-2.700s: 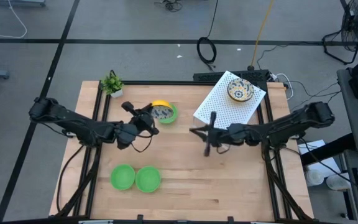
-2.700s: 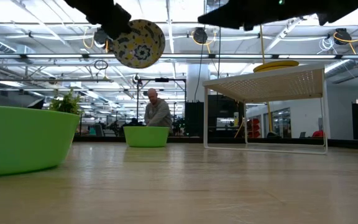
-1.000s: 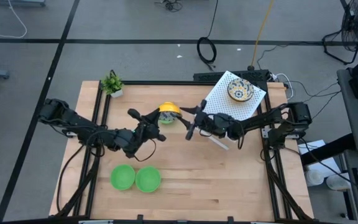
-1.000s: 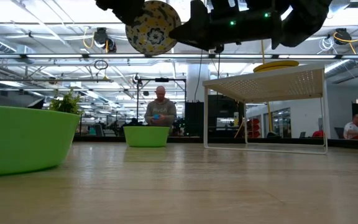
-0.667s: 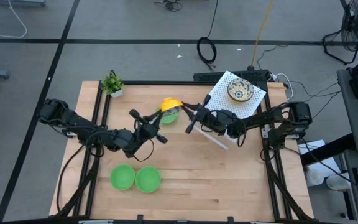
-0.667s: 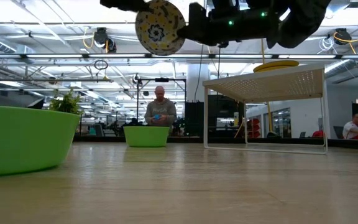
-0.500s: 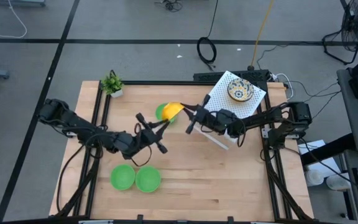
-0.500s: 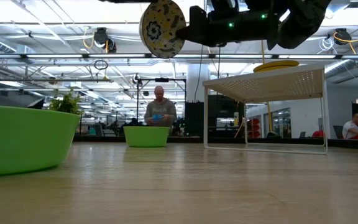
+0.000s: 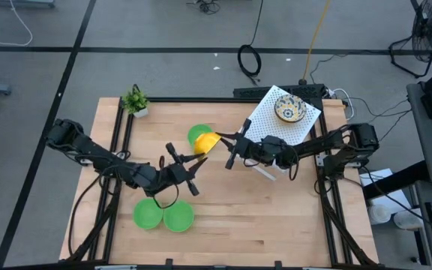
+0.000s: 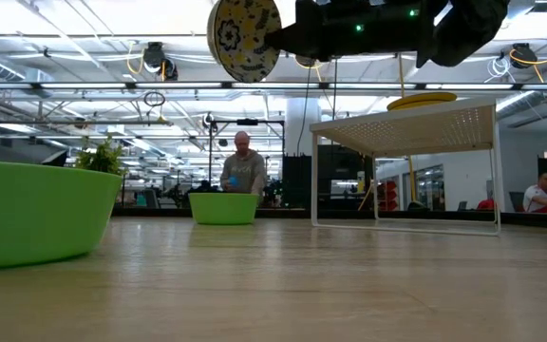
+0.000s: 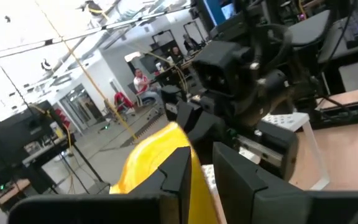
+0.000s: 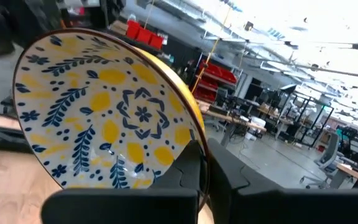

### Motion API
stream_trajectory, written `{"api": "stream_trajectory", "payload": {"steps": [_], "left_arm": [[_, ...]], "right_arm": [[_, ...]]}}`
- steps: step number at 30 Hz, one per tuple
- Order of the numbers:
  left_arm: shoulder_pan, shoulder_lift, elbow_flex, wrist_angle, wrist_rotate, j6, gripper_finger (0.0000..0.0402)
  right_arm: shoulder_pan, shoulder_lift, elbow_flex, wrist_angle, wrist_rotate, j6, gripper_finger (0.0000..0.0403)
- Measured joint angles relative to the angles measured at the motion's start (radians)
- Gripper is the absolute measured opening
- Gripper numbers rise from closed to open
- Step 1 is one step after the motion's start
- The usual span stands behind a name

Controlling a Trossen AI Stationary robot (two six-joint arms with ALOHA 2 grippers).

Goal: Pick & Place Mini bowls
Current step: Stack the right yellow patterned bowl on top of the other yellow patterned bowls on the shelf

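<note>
A cream mini bowl with blue and yellow flowers inside and a yellow outside hangs on edge above the table's middle. My right gripper is shut on it from the right. My left gripper reaches in from the near left, open by a narrow gap, with the bowl's yellow rim in that gap. One green mini bowl rests on its base on the table, just under the hanging bowl. Two green mini bowls stand side by side near the front left. Another patterned mini bowl sits on a white perforated stand. My left gripper has the bowl's rim between its slightly parted fingers; I cannot tell whether they touch it. My right gripper pinches the bowl's rim between its two fingers, one on the patterned inside and one on the outside. It comes in about level from the table's right. The bowl stands on edge, lifted clear of the table.
A small potted plant stands at the far left corner. The white stand fills the far right. A black frame runs around the tabletop. People sit in the room beyond. Bare wood lies at the near right.
My right gripper has shut on the bowl's rim and now carries it. My left gripper has rolled and drawn back a little toward the near edge. The bowl has stayed aloft, has turned more edge-on in the low view and has shifted slightly toward the right.
</note>
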Motion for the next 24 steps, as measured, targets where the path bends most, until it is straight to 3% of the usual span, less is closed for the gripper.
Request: {"api": "stream_trajectory", "payload": {"steps": [10, 18, 21, 24], "left_arm": [[-0.044, 0.0, 0.0, 0.047, -0.006, 0.077, 0.0074], [-0.047, 0.0, 0.0, 0.026, -0.117, 0.066, 0.0074], [-0.047, 0.001, 0.0, -0.014, -0.137, 0.034, 0.0074], [-0.046, 0.001, -0.001, -0.018, -0.141, 0.026, 0.0074]], "right_arm": [[-0.002, -0.13, 0.0, -0.241, 0.041, 0.024, 0.0], [-0.006, -0.289, 0.0, -0.371, 0.06, 0.0, 0.0], [-0.023, -0.387, 0.047, -0.533, 0.058, 0.017, 0.0], [-0.049, -0.445, 0.156, -0.805, 0.059, 0.054, 0.0]]}}
